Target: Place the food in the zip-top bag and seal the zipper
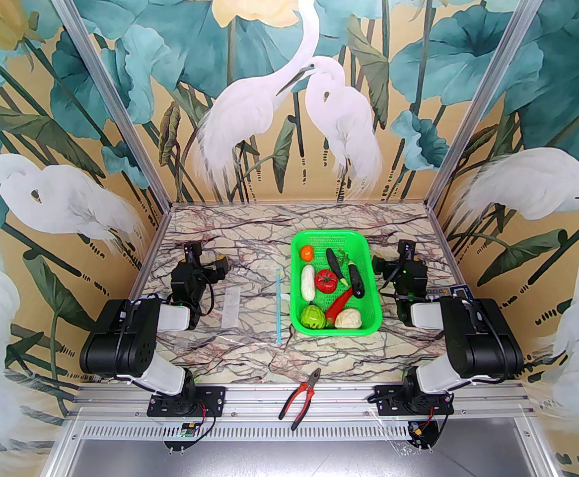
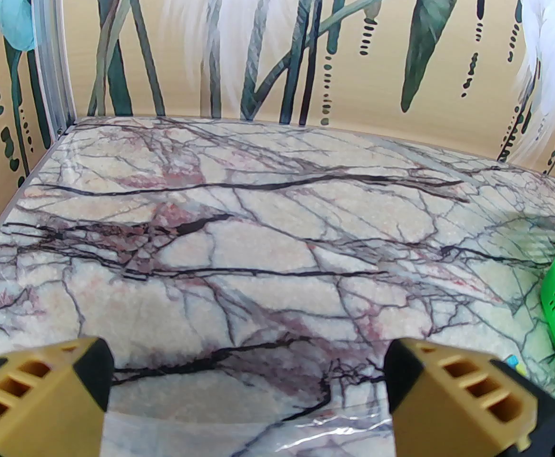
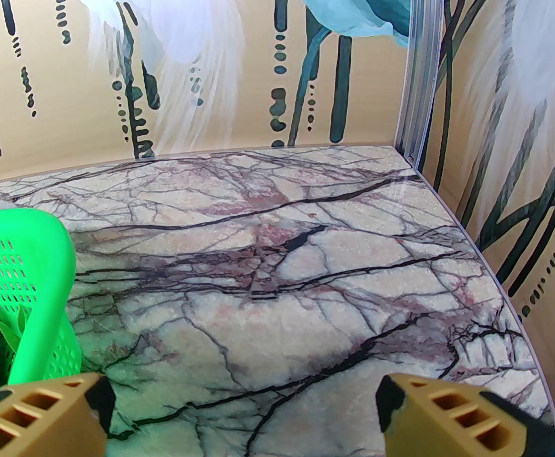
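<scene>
The food lies in a green mesh basket point(image 1: 336, 239): orange tomato point(image 1: 307, 252), white cucumber point(image 1: 308, 282), red tomato point(image 1: 326, 281), two eggplants point(image 1: 356, 282), red chili point(image 1: 339, 304), green cabbage point(image 1: 313, 316), cauliflower point(image 1: 347, 318). The clear zip-top bag point(image 1: 250, 311) lies flat left of the basket, white label point(image 1: 231, 306) up. Its light blue zipper point(image 1: 279, 308) runs beside the basket's left wall. My left gripper point(image 2: 246, 364) hovers open over the bag's far edge. My right gripper point(image 3: 244, 398) is open just right of the basket point(image 3: 44, 264), nothing between its fingers.
Red-handled pliers point(image 1: 299, 398) rest on the near rail between the arm bases. Painted walls close the marble table point(image 1: 250, 241) at the back and both sides. A small device with a screen point(image 1: 456, 292) sits by the right arm.
</scene>
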Controlling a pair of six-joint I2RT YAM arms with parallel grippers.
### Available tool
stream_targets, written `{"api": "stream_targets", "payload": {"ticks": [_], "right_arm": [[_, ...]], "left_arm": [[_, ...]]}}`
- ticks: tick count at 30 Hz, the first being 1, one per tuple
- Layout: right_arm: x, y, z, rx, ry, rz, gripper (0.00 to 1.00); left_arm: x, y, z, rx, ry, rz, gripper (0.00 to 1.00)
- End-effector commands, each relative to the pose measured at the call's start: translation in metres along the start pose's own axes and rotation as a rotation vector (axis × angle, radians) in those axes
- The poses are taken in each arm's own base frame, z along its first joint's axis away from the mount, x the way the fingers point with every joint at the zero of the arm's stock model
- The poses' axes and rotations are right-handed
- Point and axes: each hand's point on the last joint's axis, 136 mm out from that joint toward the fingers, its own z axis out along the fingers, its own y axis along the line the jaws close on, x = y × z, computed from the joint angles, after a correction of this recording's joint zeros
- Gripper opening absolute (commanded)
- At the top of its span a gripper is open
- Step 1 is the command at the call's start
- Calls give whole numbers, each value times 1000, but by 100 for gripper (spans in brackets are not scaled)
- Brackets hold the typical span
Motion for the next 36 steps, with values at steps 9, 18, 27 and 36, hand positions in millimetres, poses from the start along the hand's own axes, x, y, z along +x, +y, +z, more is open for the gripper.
{"api": "stream_targets", "payload": {"ticks": [9, 18, 27, 36], "right_arm": [[-5, -2, 1, 11, -11, -4, 99], [-5, -2, 1, 10, -10, -3, 99], [-5, -2, 2, 6, -8, 2, 99], [-18, -12, 2, 31, 18, 43, 95]], "left_arm": [[-5, -1, 2, 14, -3, 1, 100], [-5, -1, 2, 15, -3, 1, 100], [-4, 1, 3, 44, 7, -26, 90], [-54, 9, 3, -34, 97, -70, 65]]}}
